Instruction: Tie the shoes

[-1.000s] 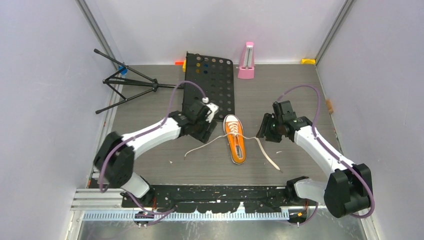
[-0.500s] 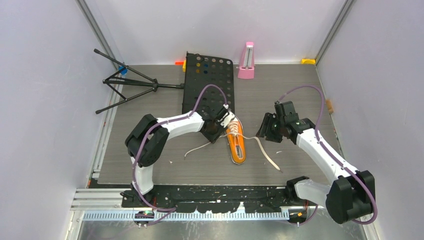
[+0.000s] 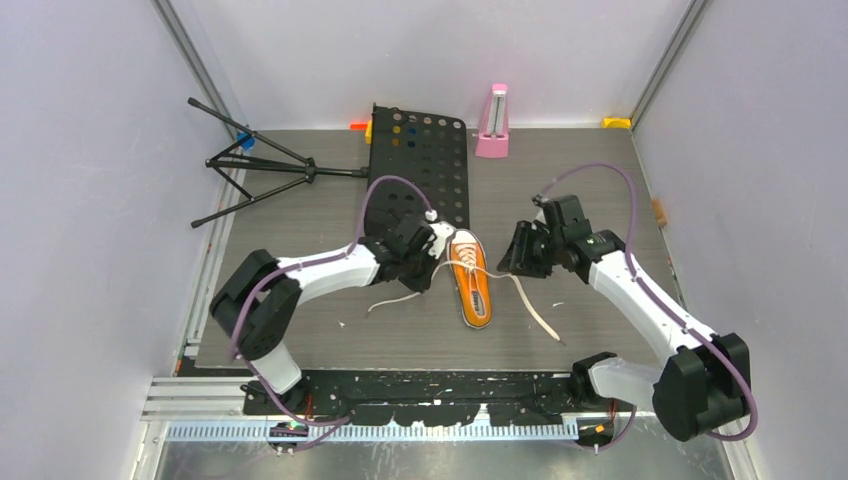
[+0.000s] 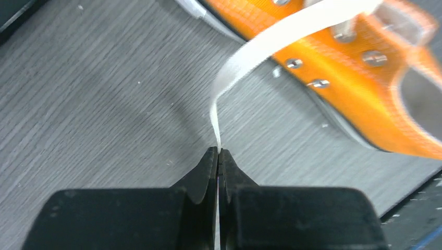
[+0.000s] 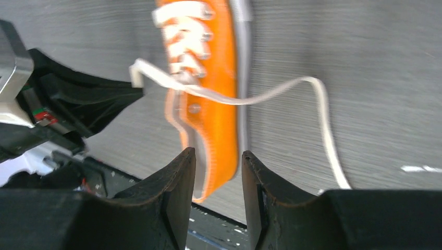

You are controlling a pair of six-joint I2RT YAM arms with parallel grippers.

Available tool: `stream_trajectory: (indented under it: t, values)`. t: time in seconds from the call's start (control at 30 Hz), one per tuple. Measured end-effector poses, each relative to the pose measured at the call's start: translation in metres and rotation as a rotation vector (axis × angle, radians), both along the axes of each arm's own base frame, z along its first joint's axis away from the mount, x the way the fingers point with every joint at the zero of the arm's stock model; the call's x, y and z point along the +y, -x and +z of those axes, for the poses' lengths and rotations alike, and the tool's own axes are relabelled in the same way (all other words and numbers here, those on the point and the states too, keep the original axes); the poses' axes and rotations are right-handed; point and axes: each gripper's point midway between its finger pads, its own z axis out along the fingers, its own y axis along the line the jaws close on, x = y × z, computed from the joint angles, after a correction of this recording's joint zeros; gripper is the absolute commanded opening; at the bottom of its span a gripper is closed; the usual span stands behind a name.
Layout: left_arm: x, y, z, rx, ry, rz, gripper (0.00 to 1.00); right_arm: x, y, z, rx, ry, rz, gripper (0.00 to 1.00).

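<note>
A grey wood-grain table (image 3: pixel 590 180) sits between pale lilac walls, with a black perforated music-stand desk (image 3: pixel 425 165), a folded tripod (image 3: pixel 262 170) and a pink metronome (image 3: pixel 492 122) along its far side. The orange sneaker (image 3: pixel 470 285) lies mid-table between the arms, toe cap away from their bases, where it was a second ago.

The left gripper (image 4: pixel 218 152) is clenched on the left lace (image 4: pixel 271 39), which rises in a slack curve from the fingertips to the shoe's eyelets. A second ago it stood apart from the shoe; it then reached the laces and has now drawn slightly back.

The right gripper (image 5: pixel 219 153) hangs near the shoe's right side, its jaws parted and nothing between them. It has edged closer. The right lace (image 3: pixel 530 305) trails loose on the table.
</note>
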Motion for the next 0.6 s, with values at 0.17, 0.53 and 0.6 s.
stream_trajectory:
  t: [0.17,0.53,0.6]
  values:
    - [-0.020,-0.009,0.039,-0.065,0.252,0.068,0.00,0.050,-0.010,0.037,-0.088,-0.051,0.176,0.53]
    - [-0.053,-0.027,0.085,-0.092,0.544,0.113,0.00,0.091,-0.029,0.031,-0.086,-0.100,0.257,0.62]
    - [-0.056,-0.027,0.087,-0.088,0.563,0.111,0.00,0.094,-0.032,0.026,-0.065,-0.108,0.235,0.63]
